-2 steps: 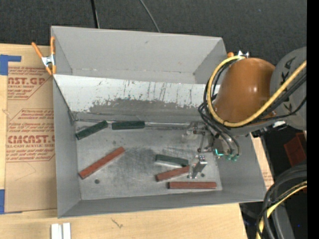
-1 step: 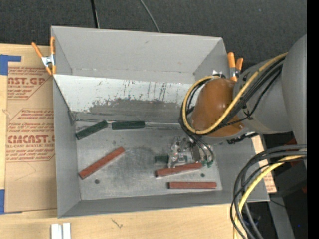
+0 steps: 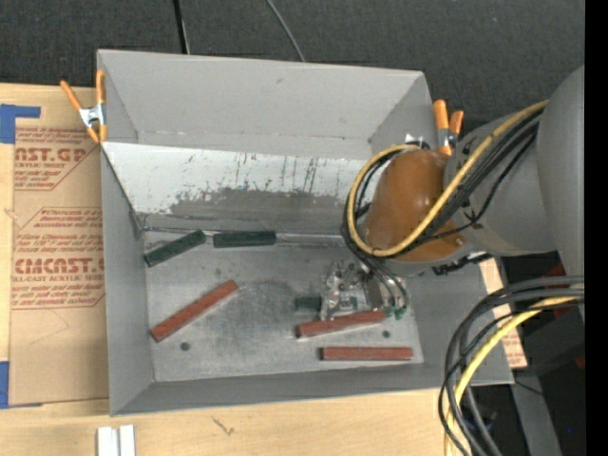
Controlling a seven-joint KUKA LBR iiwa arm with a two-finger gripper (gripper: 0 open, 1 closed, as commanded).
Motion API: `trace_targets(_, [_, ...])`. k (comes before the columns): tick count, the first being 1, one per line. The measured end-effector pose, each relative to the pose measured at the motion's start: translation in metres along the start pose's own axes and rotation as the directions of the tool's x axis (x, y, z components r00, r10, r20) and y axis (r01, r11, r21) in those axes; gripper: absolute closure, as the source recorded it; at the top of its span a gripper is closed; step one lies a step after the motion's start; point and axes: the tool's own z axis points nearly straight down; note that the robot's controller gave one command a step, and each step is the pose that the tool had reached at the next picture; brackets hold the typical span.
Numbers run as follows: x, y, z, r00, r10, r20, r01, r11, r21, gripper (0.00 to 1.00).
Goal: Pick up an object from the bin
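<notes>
Here we find the gripper (image 3: pixel 356 293) low in the grey metal bin (image 3: pixel 237 93), at about 4 o'clock on the bin floor. It hangs beneath the arm's orange cover (image 3: pixel 408 207) and a loop of yellow and black cables (image 3: pixel 352 202). Whether the gripper is apart, together or clamped on anything we cannot tell, since its tip reads as a tangle of small metal parts seen from above. Directly at its 6 o'clock, and meeting its tip as we see it, lies a slim reddish-brown bar (image 3: pixel 340 324), with its right end swung slightly toward 2 o'clock; this is the thing nearest the gripper. At the gripper's 9 o'clock, just beside that bar's left end, sits a small dark block (image 3: pixel 306 304). A second reddish-brown bar (image 3: pixel 367 353) lies level at 5 o'clock on the floor, near the 6 o'clock wall and apart from the first. Well apart, at 8 o'clock, a third reddish-brown bar (image 3: pixel 193 311) lies slanted, its right end toward 2 o'clock. Along the foot of the 12 o'clock wall — from 10 to 11 o'clock — a tilted dark green bar (image 3: pixel 174 248) and a level dark green bar (image 3: pixel 244 239) lie nearly end to end.
</notes>
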Motion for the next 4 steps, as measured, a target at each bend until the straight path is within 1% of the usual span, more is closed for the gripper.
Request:
trace_targets(1, [-0.01,0.015,-0.142,0.999,0.032,-0.015,-0.032,0.999,0.001,1.0])
trace_targets(2, [-0.008,0.015,-0.137,0.999,0.032,-0.023,-0.032,0.999,0.001,0.0])
trace_targets(3, [-0.008,0.015,-0.137,0.999,0.032,-0.023,-0.032,0.999,0.002,0.0])
trace_targets(4, [0.009,0.006,-0.026,0.997,-0.07,-0.026,0.07,0.998,-0.001,1.0])
